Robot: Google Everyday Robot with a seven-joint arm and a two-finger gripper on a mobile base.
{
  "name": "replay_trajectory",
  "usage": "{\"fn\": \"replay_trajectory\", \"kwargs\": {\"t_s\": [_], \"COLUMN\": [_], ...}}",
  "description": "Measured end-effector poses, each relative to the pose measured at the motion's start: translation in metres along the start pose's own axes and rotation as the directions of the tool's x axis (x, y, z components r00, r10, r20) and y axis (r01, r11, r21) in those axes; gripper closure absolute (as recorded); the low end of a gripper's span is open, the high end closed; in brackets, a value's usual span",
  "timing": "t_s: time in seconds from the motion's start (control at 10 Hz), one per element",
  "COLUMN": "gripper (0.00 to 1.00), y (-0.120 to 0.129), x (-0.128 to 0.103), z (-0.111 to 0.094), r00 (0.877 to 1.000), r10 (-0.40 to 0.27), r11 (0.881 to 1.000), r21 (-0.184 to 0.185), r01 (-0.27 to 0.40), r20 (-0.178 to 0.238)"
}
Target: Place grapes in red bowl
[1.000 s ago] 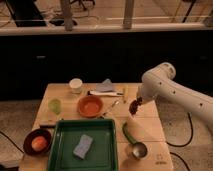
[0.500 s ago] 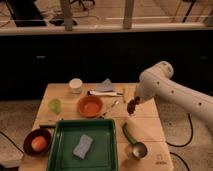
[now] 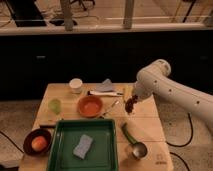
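Above the desk's (image 3: 150, 120) right side: the white arm's tool (image 3: 131, 104), clamped on your small lumpy bunch of dark reddish-brown grapes (image 3: 131, 105), well right of the shallow orange-red bowl (image 3: 90, 106). Likely light, soft, easily bruised; grip the bunch's middle gently.

two bowls (image 3: 90, 106) (image 3: 37, 141), two cups (image 3: 76, 85) (image 3: 54, 105), one tray (image 3: 88, 145), one gripper (image 3: 131, 105)

arm: smooth white rounded plastic shell (image 3: 172, 91), thick tube segments | joint: bulbous white elbow housing | end effector (image 3: 131, 104): small, dark, at the arm's tapered end, above the surface
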Motion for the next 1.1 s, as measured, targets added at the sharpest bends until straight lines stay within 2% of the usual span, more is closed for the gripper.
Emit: {"fn": "replay_trajectory", "kwargs": {"t_s": [0.5,0.7,1.1], "gripper": [0.98,0.98,0.98], "y": [-0.014,-0.024,-0.032], "x": [-0.01,-0.02,-0.027], "z": [-0.003,-0.003,-0.003], "r00": [0.999,0.996,0.991], "r10": [-0.054,-0.086,-0.133], "r11": [0.999,0.996,0.991], "r21": [0.0,0.002,0.002], "r01": [0.054,0.086,0.133], "r20": [0.003,0.01,0.017]}}
